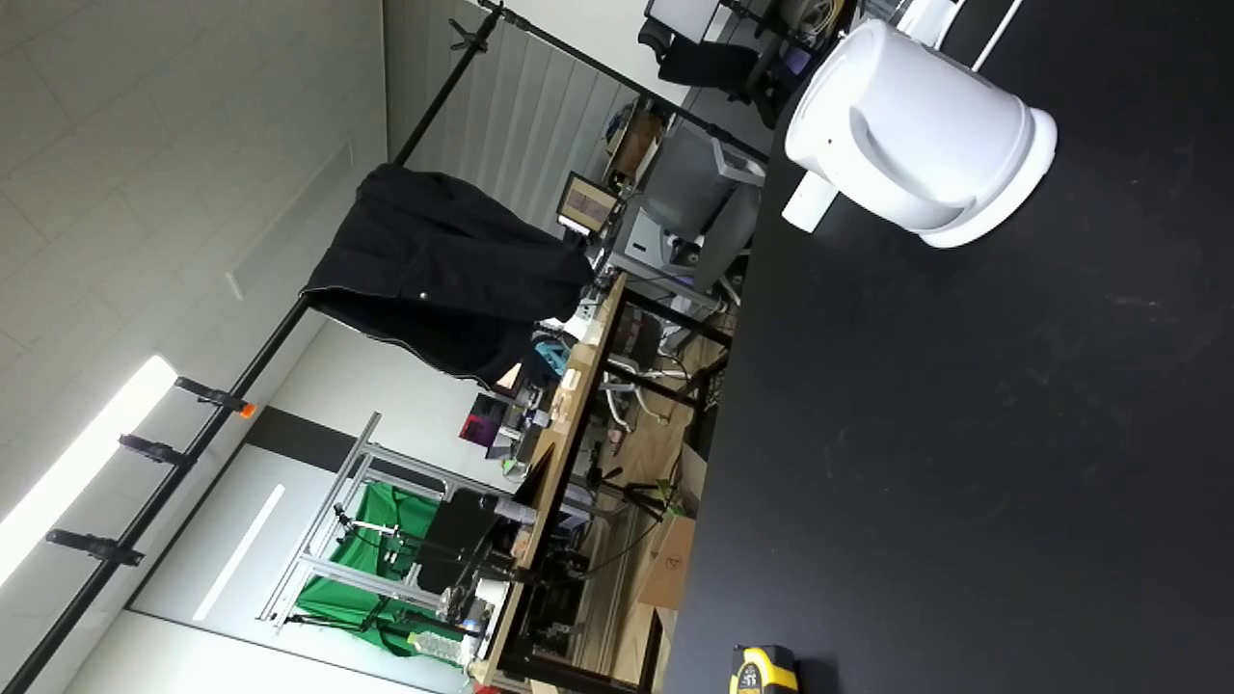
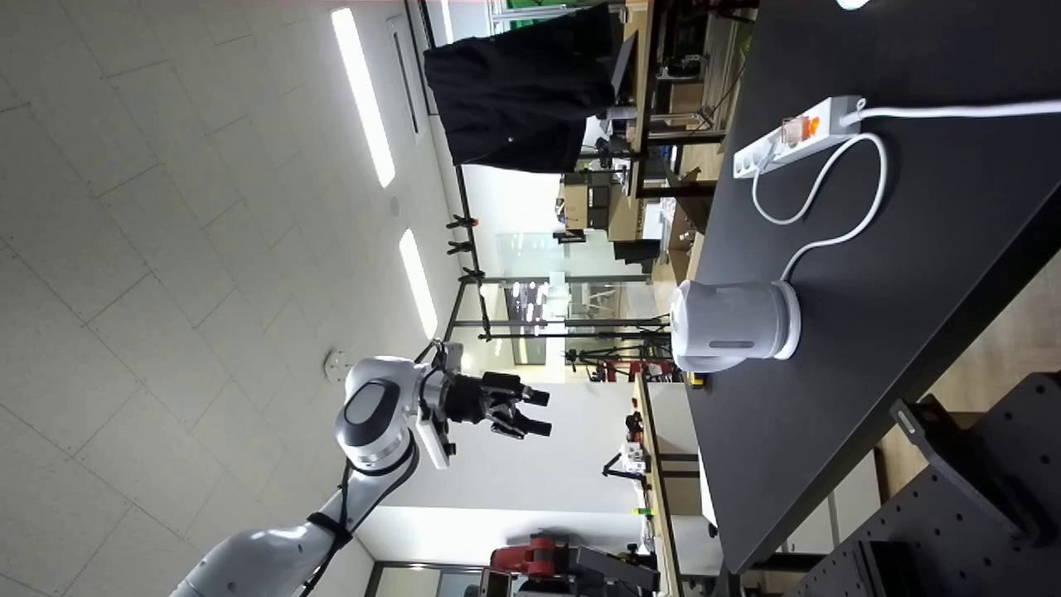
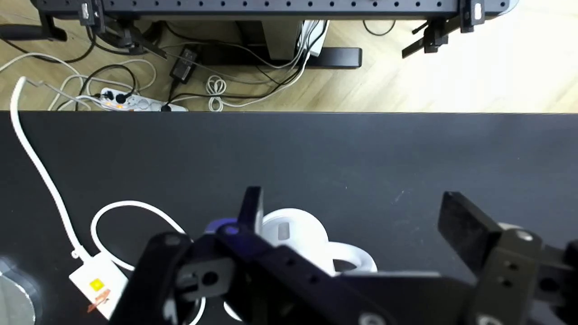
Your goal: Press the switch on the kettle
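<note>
The white rounded kettle (image 1: 925, 135) stands on the black table and shows in both exterior views (image 2: 733, 307); those pictures are turned sideways. A white tab (image 1: 812, 200) sticks out near its top. In the wrist view the kettle (image 3: 300, 237) is partly hidden behind the gripper's left finger and linkage; its grey window and curved handle (image 3: 359, 256) show. I cannot make out the switch. My gripper (image 2: 543, 413) is open and empty, high above the table and well apart from the kettle. In the wrist view its fingers (image 3: 352, 205) are spread wide.
A white power strip (image 2: 796, 137), also in the wrist view (image 3: 101, 282), lies beside the kettle with white cables (image 2: 879, 195) looping on the table. A yellow-black tape measure (image 1: 764, 671) sits further off. A perforated black frame (image 3: 289, 6) stands beyond the table's edge.
</note>
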Robot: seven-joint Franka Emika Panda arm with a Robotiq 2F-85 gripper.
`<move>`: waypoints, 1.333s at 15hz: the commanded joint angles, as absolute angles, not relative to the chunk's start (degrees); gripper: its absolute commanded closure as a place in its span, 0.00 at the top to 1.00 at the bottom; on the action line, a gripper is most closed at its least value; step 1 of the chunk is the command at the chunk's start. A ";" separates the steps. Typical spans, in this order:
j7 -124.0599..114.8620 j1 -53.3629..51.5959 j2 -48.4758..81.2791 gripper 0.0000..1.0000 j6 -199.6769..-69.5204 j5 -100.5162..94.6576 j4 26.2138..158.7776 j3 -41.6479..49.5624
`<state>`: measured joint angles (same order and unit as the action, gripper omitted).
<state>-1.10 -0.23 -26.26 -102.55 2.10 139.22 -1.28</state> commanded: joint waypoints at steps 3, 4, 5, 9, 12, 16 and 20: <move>-2.80 -0.27 -23.33 1.00 -115.25 -1.70 139.83 -2.87; -3.05 -0.30 -22.45 0.75 -117.95 -2.40 140.08 -3.26; -3.55 -0.27 -21.43 0.74 -120.61 -3.17 140.29 -3.73; -6.50 0.33 -15.83 0.46 -130.40 -7.61 139.87 -5.34; -8.10 0.05 -10.77 0.25 -132.37 -8.87 137.36 -5.72; -8.52 -1.16 -4.55 0.02 -131.09 -8.65 132.71 -6.12; -7.32 -1.98 -3.65 0.01 -131.78 -8.24 133.05 -5.48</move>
